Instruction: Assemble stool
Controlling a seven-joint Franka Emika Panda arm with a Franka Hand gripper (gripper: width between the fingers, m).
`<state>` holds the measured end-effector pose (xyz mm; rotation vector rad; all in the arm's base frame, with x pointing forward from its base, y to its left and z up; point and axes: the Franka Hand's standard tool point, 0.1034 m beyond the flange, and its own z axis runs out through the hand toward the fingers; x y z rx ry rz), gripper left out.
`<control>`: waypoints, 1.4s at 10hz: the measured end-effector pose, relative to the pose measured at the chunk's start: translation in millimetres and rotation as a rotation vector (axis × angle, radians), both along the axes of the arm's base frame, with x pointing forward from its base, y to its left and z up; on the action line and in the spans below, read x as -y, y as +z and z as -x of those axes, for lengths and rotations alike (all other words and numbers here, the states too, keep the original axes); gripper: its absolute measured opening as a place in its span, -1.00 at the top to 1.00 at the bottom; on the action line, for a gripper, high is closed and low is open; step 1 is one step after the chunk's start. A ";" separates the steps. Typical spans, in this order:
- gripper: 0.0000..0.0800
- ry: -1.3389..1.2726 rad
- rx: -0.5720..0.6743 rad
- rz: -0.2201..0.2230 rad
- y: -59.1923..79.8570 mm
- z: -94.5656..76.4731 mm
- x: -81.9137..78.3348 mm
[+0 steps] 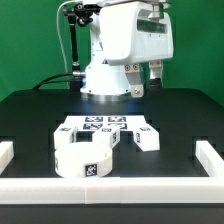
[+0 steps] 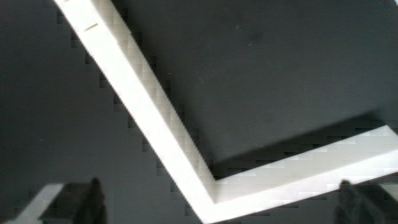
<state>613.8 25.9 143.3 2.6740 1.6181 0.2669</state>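
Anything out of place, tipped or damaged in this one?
Nothing stands out. The seat disc and blocky legs lie loose by the marker board, inside the white border bars. The gripper hangs open above the table, holding nothing.

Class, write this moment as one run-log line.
pincer: open, empty, above table | seat disc: on table, ungrasped | legs: loose near marker board

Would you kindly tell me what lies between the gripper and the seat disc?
In the exterior view, bare table then the marker board separate gripper from seat disc.
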 end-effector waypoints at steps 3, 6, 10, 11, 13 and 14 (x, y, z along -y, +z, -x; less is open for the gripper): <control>-0.62 -0.003 0.000 -0.007 -0.1 0.1 -0.3; -0.62 0.047 0.028 0.015 -8.5 10.1 17.9; -0.62 0.160 0.014 0.055 -40.9 43.1 92.8; -0.62 0.153 0.015 0.058 -39.4 41.5 89.6; -0.62 0.151 0.013 0.058 -40.4 42.2 90.5; -0.62 0.172 0.012 0.062 -42.2 43.0 92.8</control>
